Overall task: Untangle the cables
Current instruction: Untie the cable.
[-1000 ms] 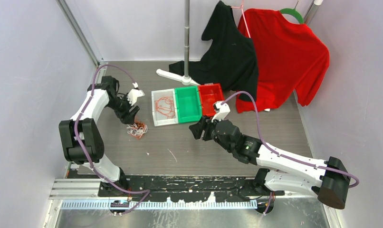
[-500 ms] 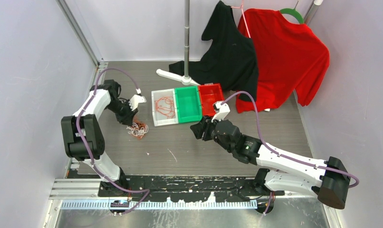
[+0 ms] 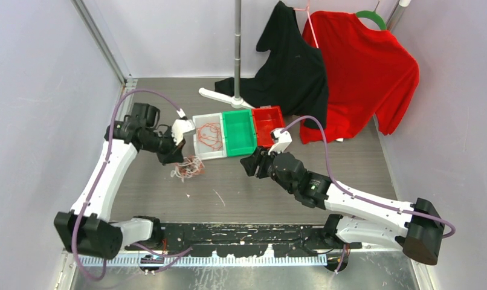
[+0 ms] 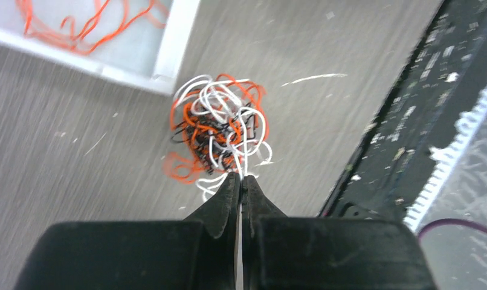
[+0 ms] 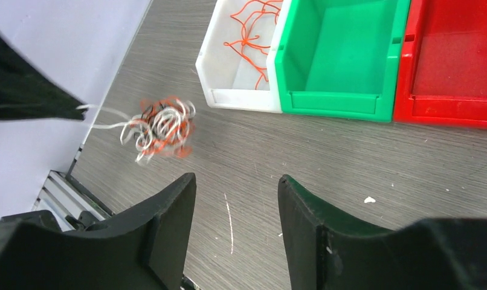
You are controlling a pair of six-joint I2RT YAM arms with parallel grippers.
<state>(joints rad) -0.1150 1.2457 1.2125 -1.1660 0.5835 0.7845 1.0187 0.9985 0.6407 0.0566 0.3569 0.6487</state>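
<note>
**Table** [image 3: 259, 199]: grey boards, with the arms bolted at its 6 o'clock edge.

**Red shirt** [image 3: 362, 66] and **black shirt** [image 3: 292, 66]: both hung at 12 to 1 o'clock, beside a stand [image 3: 237, 48]. They were well apart from the work, and we judged neither was in the way.

**Bins**: a white bin [image 3: 196, 140], a green bin [image 3: 239, 133] and a red bin [image 3: 266, 125] stood touching in a row mid-table. We took them for drop-off places.

**Right gripper** [image 5: 236, 187]: its jaws stood apart with nothing between them. It hovered at 6 o'clock of the green bin and faced the knot at its 9 o'clock. We judged it was posted there to take a second strand.

**Left gripper** [image 4: 240, 178]: it was pinched shut on white strands drawn out of the knot, likely to tease one loose.

**Cables** [image 4: 220, 133]: an orange, white and black ball lay at 7 o'clock of the white bin, near its corner. We could not tell whether it rested on the table or hung just above. That corner looked the likeliest snag.

**Orange cable** [image 3: 209, 134]: it lay loose inside the white bin, apparently already freed.
</note>
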